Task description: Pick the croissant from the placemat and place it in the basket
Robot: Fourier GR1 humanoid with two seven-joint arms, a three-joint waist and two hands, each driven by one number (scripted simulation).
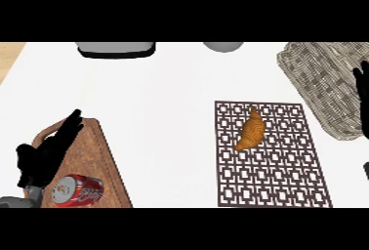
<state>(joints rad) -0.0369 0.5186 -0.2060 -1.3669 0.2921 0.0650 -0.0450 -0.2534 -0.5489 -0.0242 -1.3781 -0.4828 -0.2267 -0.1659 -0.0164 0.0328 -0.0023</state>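
While the croissant (250,130) lay on the placemat (288,180), neither hand was touching it. From where I stood, the pastry sat in the far half of that dark lattice mat, a little left of its middle. Its length ran roughly away from the robot and its narrow tip pointed toward the far edge. The mat itself was spread flat on the white worktop (166,107), right of centre.

The basket (317,73), grey and woven, stood at the far right corner of the worktop, near the mat's far right corner and well apart from the croissant. Only a black sliver of the right hand (360,83) showed at the right edge, in front of the basket's weave. Whether that hand was spread or closed I could not tell.

Over on the left, the left hand (43,156) was open with its fingers straight, pointing away from the robot. It held nothing and hung over the left rim of a wooden board (101,156). A red can (75,190) with a silver top rested on the near end of that board, just beside the hand's wrist. I could not tell whether the can stood or lay on its side.

Along the far edge sat a grey and black object (115,49) and a rounded grey thing (223,46), both cut off from sight.
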